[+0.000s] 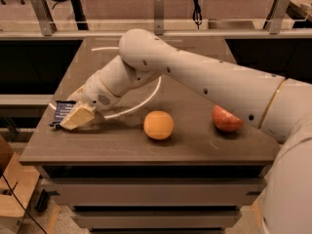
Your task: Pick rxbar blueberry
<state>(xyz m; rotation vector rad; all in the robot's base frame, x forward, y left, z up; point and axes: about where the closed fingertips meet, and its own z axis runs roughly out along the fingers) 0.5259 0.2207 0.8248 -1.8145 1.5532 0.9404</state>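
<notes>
Camera view looks down from the front onto a brown tabletop (195, 147). The robot's pale arm (204, 79) reaches across it to the near-left corner. The pincer (77, 117) sits low there, right over the rxbar blueberry (60, 110). The dark navy wrapper lies flat near the tabletop's left edge, and its right part is hidden under the pincer. From where I stand I cannot tell whether the pincer is spread, pressed together or already pinching the bar.

The step in hand looks like securing the grasp. The bar is thin and flat, so I judge the pincer needs to get down almost to the surface and catch the wrapper across its narrow width. Then it should lift straight up. A sideways drag could push the bar off the left edge, which is close. The orange (158, 125) and the red apple (226, 119) sit well apart to the right and are out of the way.
</notes>
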